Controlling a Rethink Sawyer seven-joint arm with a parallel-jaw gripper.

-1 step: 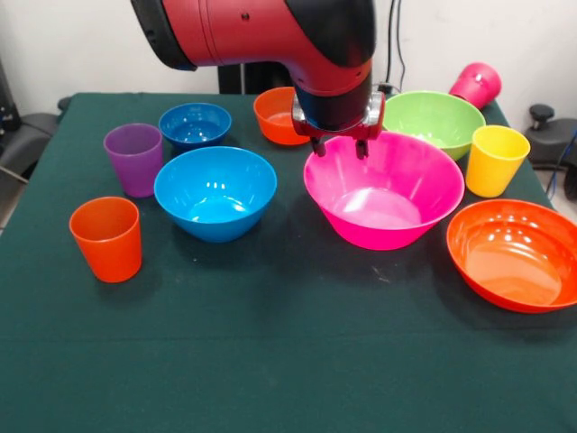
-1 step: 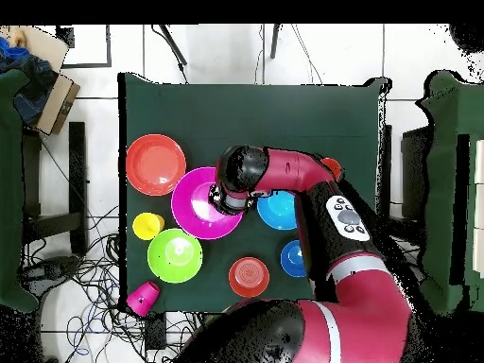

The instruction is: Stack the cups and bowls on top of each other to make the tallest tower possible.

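Fingers of the end effector (image 1: 339, 148) are seen in the front view held fully apart, their dark tips set at the far rim of the very large pink bowl (image 1: 385, 189); nothing is gripped between them, and contact with the rim cannot be judged. The medium blue bowl (image 1: 215, 191) is placed just left of the pink one, with the small blue bowl (image 1: 195, 124) and small orange bowl (image 1: 278, 115) behind. The lime green bowl (image 1: 437, 121) and yellow cup (image 1: 495, 160) are found to the right, the large orange bowl (image 1: 516, 254) nearer the camera. The purple cup (image 1: 134, 159) and orange cup (image 1: 107, 238) are stood upright at the left. The magenta cup (image 1: 476, 85) is lying tipped at the far right corner of the dark green desk (image 1: 270, 361).

From overhead, the end effector (image 2: 225, 197) is seen over the pink bowl's (image 2: 200, 206) edge. The desk (image 2: 246, 113) is surrounded by pale floor tiles, cables (image 2: 66, 274) and a cardboard box (image 2: 52, 90).
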